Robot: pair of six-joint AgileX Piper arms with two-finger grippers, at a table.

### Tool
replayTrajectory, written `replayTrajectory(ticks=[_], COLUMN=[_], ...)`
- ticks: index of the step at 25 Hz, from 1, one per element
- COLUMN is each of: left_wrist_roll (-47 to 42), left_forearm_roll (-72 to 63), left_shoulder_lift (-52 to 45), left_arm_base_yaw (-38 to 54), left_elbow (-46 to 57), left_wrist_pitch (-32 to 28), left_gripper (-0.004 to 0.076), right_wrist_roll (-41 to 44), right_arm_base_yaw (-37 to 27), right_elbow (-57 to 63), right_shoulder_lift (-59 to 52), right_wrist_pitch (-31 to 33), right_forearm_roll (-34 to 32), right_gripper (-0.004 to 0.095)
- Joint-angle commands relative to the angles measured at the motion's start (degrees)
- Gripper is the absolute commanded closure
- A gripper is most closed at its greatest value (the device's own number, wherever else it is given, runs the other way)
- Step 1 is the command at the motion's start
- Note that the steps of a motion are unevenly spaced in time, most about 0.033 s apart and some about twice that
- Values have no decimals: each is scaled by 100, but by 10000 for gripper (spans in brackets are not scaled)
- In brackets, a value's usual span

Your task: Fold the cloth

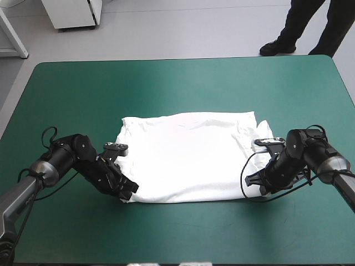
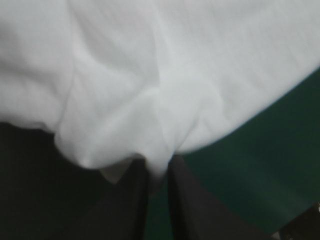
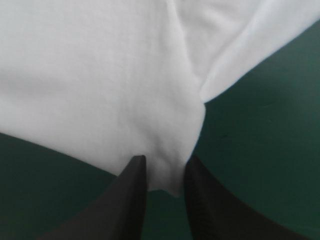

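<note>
The white T-shirt [image 1: 186,156] lies spread as a wide rectangle on the teal-green cover [image 1: 177,83], its near edge toward the table's front. My left gripper [image 1: 128,194] is at the shirt's near left corner, opening; cloth bunches between its black fingers [image 2: 131,200]. At the near right corner my right gripper [image 1: 254,185] is opening too, a tongue of fabric between its fingers [image 3: 132,195]. A folded sleeve edge [image 3: 240,55] shows beside that corner.
Bare teal-green cover lies all around the shirt, wide toward the far edge [image 1: 183,60] and narrower at the front edge [image 1: 183,259]. Nothing else rests on the table.
</note>
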Motion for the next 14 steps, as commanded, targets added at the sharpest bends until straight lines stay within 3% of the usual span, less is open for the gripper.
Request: replayTrajectory(ticks=[1, 3, 8, 14], left_wrist_roll=[-33, -23, -244, -764], left_forearm_roll=[-167, -167, 206, 1383], left_shoulder_lift=[-194, -246, -766, -1208], left_arm_base_yaw=[-34, -34, -34, -34], left_elbow=[-102, -102, -382, -2075], left_wrist_pitch=[399, 614, 1048, 789], left_gripper=[484, 445, 441, 393], right_wrist_roll=[-39, -39, -25, 32], right_arm_base_yaw=[4, 4, 4, 4], right_elbow=[-124, -210, -757, -1755], right_shoulder_lift=[-275, -405, -798, -989], right_wrist_pitch=[110, 245, 517, 531], right_forearm_roll=[52, 52, -182, -248], right_gripper=[488, 450, 449, 449])
